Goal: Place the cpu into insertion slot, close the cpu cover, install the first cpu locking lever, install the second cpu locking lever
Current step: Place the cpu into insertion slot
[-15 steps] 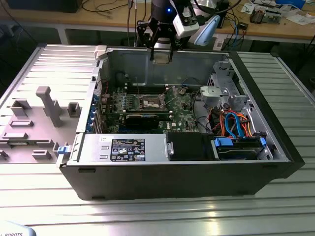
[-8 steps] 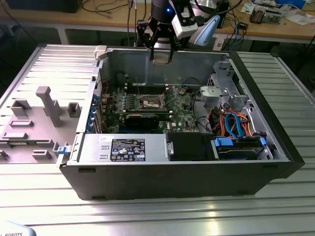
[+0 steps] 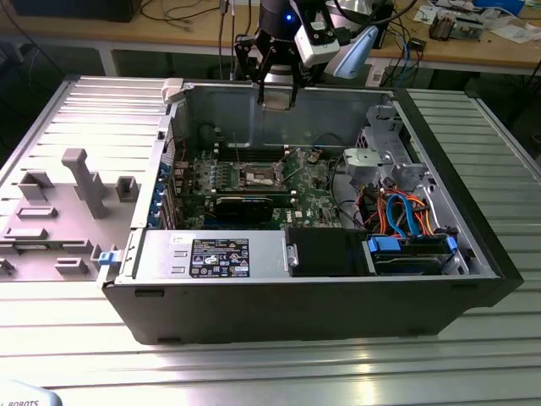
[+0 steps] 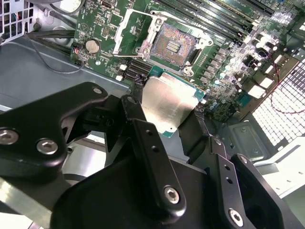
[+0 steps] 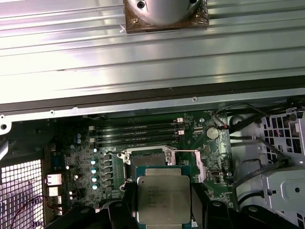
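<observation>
Claw (image 4: 167, 112): clenched on the cpu (image 4: 167, 98), fingers on two opposite edges, metal top facing the wrist cameras. This edge grip probably leaves the underside free to seat. In the first wrist view the top carries faint marking that cannot be read.

Slot (image 4: 172, 45): beyond the cpu and well apart from it, with its dark centre exposed. The cover (image 4: 119, 36) stands raised at one side, evidently so that the slot can receive the chip.

In the exterior view the claw (image 3: 277, 91) hangs high over the open case (image 3: 296, 296), which lies on its side on the ribbed bench (image 3: 254, 372). The nearer case compartment bears a black label (image 3: 220, 256); its print is not transcribed.
</observation>
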